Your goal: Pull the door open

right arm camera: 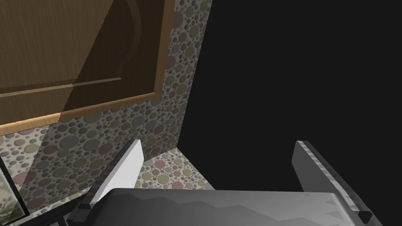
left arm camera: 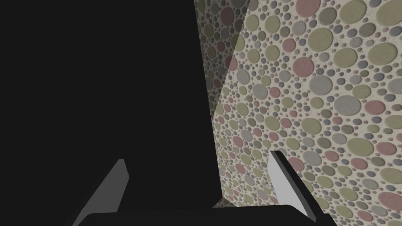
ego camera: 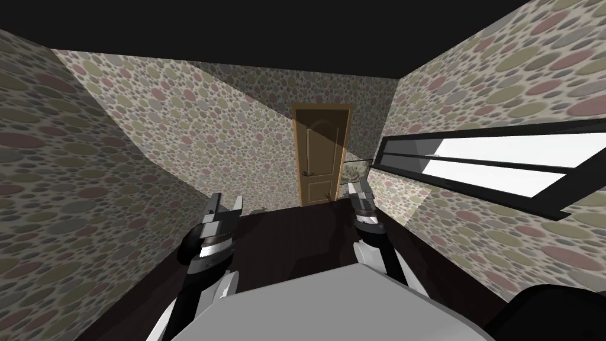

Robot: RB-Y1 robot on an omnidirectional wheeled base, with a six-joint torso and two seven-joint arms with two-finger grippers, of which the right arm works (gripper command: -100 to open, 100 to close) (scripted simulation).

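A brown wooden door (ego camera: pixel 321 154) stands shut in its frame at the far end of a narrow room, well ahead of me. Its small dark handle (ego camera: pixel 308 173) sits on the door's left side at mid height. My right gripper (ego camera: pixel 358 188) is raised in front of my chest, to the right of the door's line, and far short of it. In the right wrist view this gripper (right arm camera: pixel 219 146) is open and holds nothing, with the door's panel (right arm camera: pixel 78 51) and frame beyond it. My left gripper (ego camera: pixel 226 201) is held up at the left, also open (left arm camera: pixel 198 161) and holding nothing.
A dark floor (ego camera: pixel 296 237) runs from me to the door. Walls papered with coloured dots close in on both sides. The right wall carries a long window (ego camera: pixel 491 163), and a small framed picture hangs on the door's wall, just right of the door. A black area spans the top.
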